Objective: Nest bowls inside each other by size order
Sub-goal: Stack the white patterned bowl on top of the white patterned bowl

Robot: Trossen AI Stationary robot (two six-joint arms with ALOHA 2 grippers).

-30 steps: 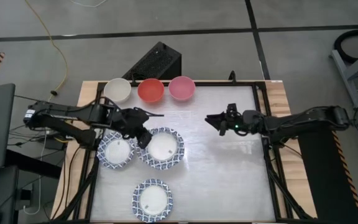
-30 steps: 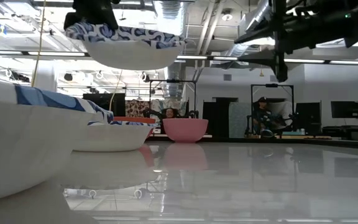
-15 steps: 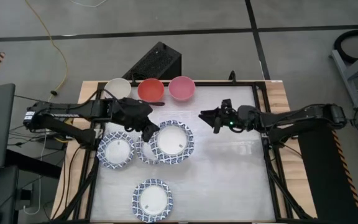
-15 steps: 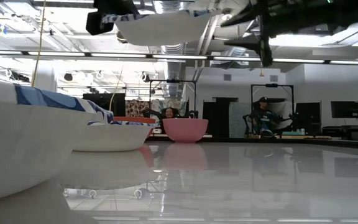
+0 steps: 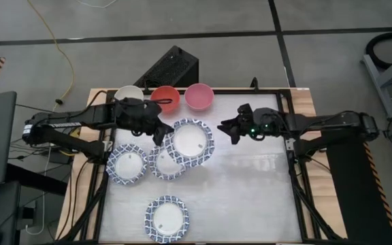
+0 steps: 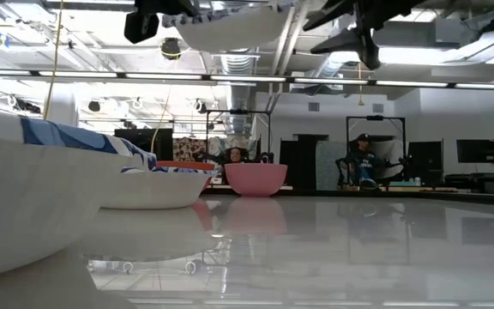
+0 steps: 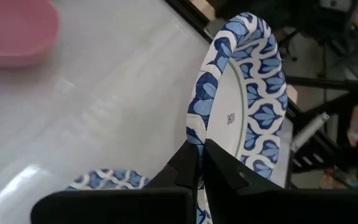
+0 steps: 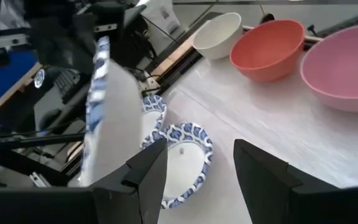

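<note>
We are mid-carry: the left gripper (image 5: 159, 133) has its fingers clamped on the rim of a blue bowl (image 5: 190, 141), held high above the counter (image 5: 250, 190) and over another patterned bowl (image 5: 163, 162). The right gripper (image 5: 229, 129), fingers apart, hangs just beside the lifted bowl. We judge a handover or a lowering onto a wider bowl comes next, calling for level alignment. The low view cuts off both grippers at its top, and the relative sizes of the patterned bowls are hard to tell.
</note>
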